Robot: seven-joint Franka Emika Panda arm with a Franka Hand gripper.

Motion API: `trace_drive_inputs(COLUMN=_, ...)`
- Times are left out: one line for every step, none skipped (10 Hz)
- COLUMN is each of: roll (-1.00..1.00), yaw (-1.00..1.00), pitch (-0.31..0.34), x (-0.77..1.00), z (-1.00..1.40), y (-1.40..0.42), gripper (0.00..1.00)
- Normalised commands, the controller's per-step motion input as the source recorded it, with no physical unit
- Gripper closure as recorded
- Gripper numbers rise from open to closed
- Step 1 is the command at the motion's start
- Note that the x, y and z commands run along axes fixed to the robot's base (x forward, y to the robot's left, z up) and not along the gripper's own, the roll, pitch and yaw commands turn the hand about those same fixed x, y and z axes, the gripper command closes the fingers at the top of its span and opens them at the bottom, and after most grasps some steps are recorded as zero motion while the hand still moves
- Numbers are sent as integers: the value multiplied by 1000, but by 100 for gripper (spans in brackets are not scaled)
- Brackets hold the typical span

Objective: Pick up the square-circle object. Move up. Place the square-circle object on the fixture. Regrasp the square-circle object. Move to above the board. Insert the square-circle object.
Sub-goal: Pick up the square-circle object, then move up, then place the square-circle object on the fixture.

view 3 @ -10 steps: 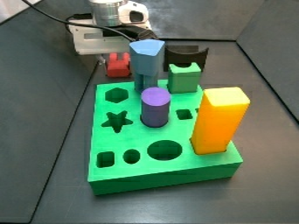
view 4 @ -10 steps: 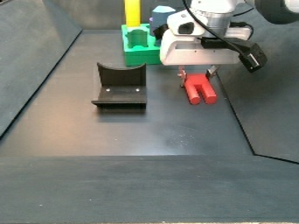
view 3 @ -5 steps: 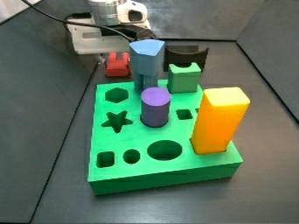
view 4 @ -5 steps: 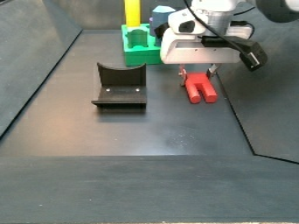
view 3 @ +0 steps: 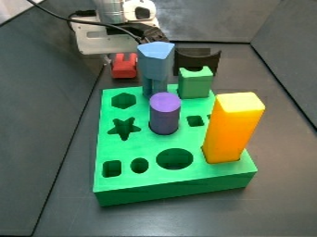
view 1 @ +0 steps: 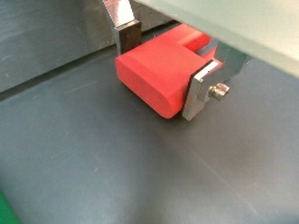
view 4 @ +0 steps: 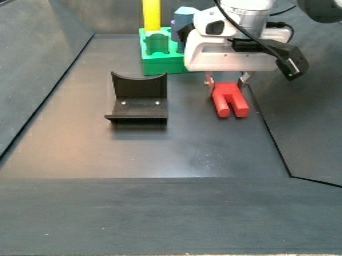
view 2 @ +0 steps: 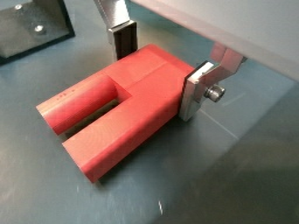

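The square-circle object is a small red forked peg, low over the dark floor between the fixture and the right wall. My gripper comes down over it, its silver fingers pressed on the block end in both wrist views. The red peg points its two prongs away from the jaws. In a side view the peg sits behind the green board, under the gripper. The fixture stands behind the green cube.
On the board stand a blue hexagonal peg, a purple cylinder, an orange block and a green cube. Dark walls enclose the floor. The fixture's corner shows in a wrist view.
The gripper and the red peg have shifted up by a very small amount. Nothing else has moved.
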Motion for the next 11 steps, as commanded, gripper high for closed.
trace_drive_inputs(roll=0, yaw=0, pitch=0, x=0, z=0, y=0, gripper=100)
trace_drive_inputs(roll=0, yaw=0, pitch=0, x=0, z=0, y=0, gripper=100)
trace_drive_inputs(roll=0, yaw=0, pitch=0, x=0, z=833, y=0, gripper=100)
trace_drive_inputs(roll=-3, yaw=-51, pitch=-1, x=30, z=815, y=-30, gripper=100)
trace_drive_inputs(roll=-3, yaw=-51, pitch=41, x=12, z=692, y=-26, gripper=100)
trace_drive_inputs(roll=-1, yaw=-45, pitch=57, x=6, z=576, y=-17, gripper=100)
trace_drive_inputs(roll=3, yaw=-34, pitch=57, x=-5, z=403, y=-6, gripper=100)
trace_drive_inputs(roll=4, yaw=-31, pitch=51, x=-11, z=309, y=-4, gripper=100)
trace_drive_inputs(roll=0, yaw=0, pitch=0, x=0, z=1000, y=0, gripper=100)
trace_drive_inputs(roll=2, yaw=5, pitch=-16, x=14, z=1000, y=2, gripper=100)
trace_drive_inputs(roll=3, yaw=4, pitch=12, x=-2, z=1000, y=2, gripper=100)
